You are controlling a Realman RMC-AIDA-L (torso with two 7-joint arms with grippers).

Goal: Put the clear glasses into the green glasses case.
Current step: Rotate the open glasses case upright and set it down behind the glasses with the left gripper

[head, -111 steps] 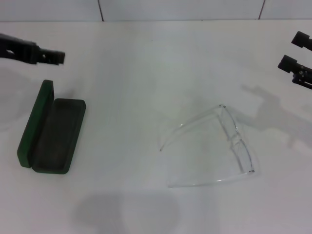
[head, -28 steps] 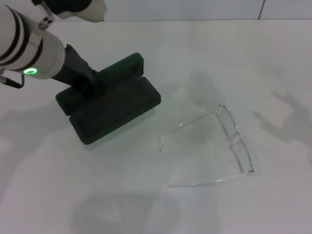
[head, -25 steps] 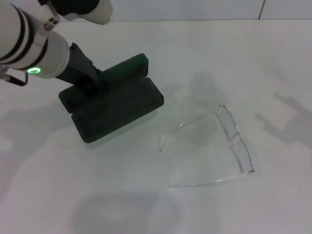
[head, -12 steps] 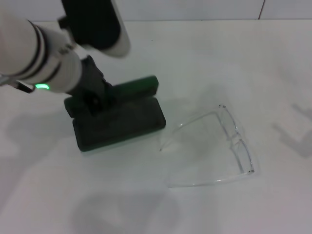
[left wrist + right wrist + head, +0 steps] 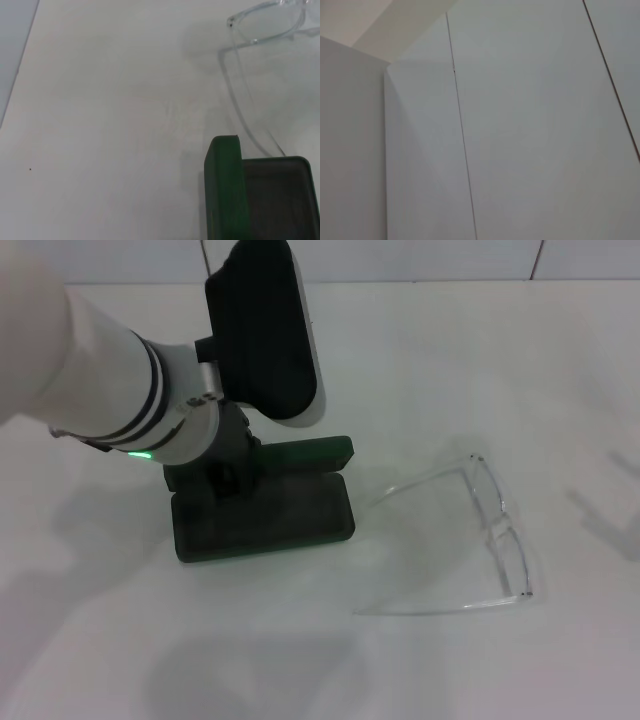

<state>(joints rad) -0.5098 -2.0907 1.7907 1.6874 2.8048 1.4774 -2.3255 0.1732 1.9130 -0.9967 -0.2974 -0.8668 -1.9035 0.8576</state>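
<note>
White counter (image 5: 420, 370) fills the head view. Across its left half reaches the left arm (image 5: 110, 400) — a thick white limb with dark bands and a small green light near the wrist, a large black and white housing above it. At the arm's end the left gripper (image 5: 222, 476) sits low at the left end of the green glasses case (image 5: 290, 525), its dark body over the hinge side; it is clamped on the case. The case is held open just above the counter, left of centre, with the lid (image 5: 310, 451) standing up along the far edge and the dark felt tray facing up. In the left wrist view one corner of the case (image 5: 260, 200) shows, green lid edge upright beside the grey lining. Just to the right of the case, close but apart, lie the clear glasses (image 5: 490, 540) — unfolded, lens toward the right, the thin arms pointing back toward the case. The right gripper does not appear in any view; its wrist camera sees only pale wall panels (image 5: 520, 125).
</note>
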